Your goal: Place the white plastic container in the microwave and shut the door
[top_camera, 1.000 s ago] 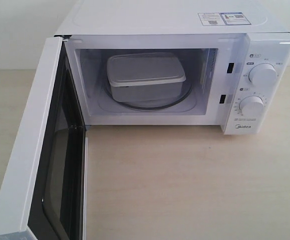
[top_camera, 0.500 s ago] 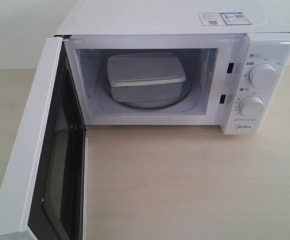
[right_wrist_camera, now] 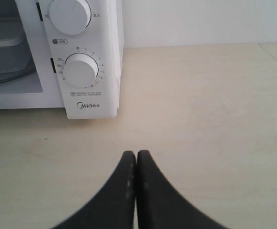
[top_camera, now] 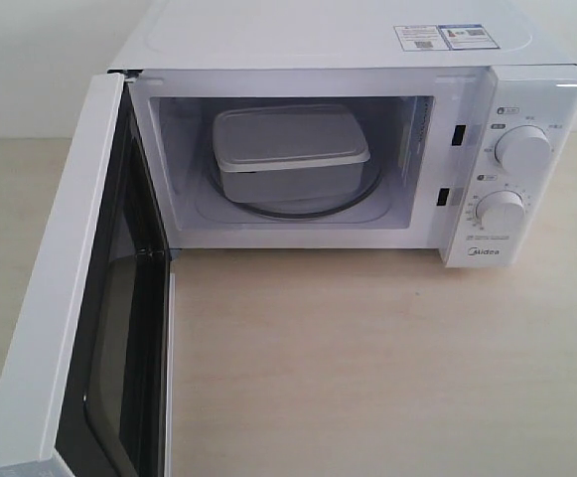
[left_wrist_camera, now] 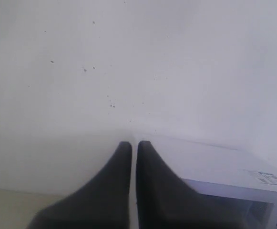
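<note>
the container (top_camera: 290, 147) sits inside the microwave (top_camera: 318, 35) on the glass plate (top_camera: 369, 192), and the door (top_camera: 55, 298) hangs wide open. left gripper (left_wrist_camera: 134, 143) is pinched together, empty, facing the wall (left_wrist_camera: 128, 57). right gripper (right_wrist_camera: 136, 153) is together too, above the table (right_wrist_camera: 200, 95) near the dials (right_wrist_camera: 80, 69).

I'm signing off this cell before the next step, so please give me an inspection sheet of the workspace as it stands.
Surface: pale wooden table, bearing the microwave.
Job's things: white plastic container, lid on, sits on the glass turntable inside the microwave; door swung wide open.
Clutter: nothing seen.
Grippers: left tool shut, empty, raised near the microwave's top; right tool shut, empty, over the table near the dials.
Cables: nothing seen.
Surroundings: plain white wall.
</note>
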Robot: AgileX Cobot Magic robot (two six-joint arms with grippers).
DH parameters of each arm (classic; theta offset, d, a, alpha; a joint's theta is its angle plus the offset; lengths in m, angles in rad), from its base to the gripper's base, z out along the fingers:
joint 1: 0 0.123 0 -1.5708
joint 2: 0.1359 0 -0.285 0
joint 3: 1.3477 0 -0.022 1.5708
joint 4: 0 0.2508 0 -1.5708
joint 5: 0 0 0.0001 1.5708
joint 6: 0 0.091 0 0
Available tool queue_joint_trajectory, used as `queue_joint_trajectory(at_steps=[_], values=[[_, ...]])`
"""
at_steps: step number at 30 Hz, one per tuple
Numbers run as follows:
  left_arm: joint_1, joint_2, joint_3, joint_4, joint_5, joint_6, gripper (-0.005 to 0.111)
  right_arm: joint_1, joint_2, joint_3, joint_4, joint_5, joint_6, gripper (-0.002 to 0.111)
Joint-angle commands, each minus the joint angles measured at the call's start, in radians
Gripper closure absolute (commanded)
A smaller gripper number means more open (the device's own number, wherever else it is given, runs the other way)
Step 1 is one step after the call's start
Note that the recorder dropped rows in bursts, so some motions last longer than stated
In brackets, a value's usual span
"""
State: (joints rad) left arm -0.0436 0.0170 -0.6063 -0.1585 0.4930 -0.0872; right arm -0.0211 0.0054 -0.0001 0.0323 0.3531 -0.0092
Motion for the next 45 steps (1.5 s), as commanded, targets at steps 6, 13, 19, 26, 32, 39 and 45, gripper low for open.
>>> queue_joint_trajectory(at_steps=[6,13,19,26,32,39,45], values=[[0.001,0.384,-0.207,0.036,0.312,0.029,0.102,-0.008,-0.005,0.000,0.001,-0.005,0.001,0.108],[0.001,0.675,-0.347,0.036,0.675,0.259,0.102,-0.008,-0.005,0.000,0.001,-0.005,0.001,0.108],[0.000,0.820,-0.325,-0.043,0.675,0.477,0.102,-0.008,-0.005,0.000,0.001,-0.005,0.001,0.108],[0.000,0.942,-0.273,-0.406,0.627,0.798,0.102,-0.008,-0.005,0.000,0.001,-0.005,0.001,0.108],[-0.016,0.986,-0.252,-0.579,0.573,0.938,0.102,-0.008,-0.005,0.000,0.001,-0.005,0.001,0.108],[-0.116,1.065,-0.252,-0.550,0.549,0.924,0.102,-0.008,-0.005,0.000,0.001,-0.005,0.001,0.108],[-0.211,1.109,-0.252,-0.535,0.481,0.902,0.102,-0.008,-0.005,0.000,0.001,-0.007,0.000,0.108]])
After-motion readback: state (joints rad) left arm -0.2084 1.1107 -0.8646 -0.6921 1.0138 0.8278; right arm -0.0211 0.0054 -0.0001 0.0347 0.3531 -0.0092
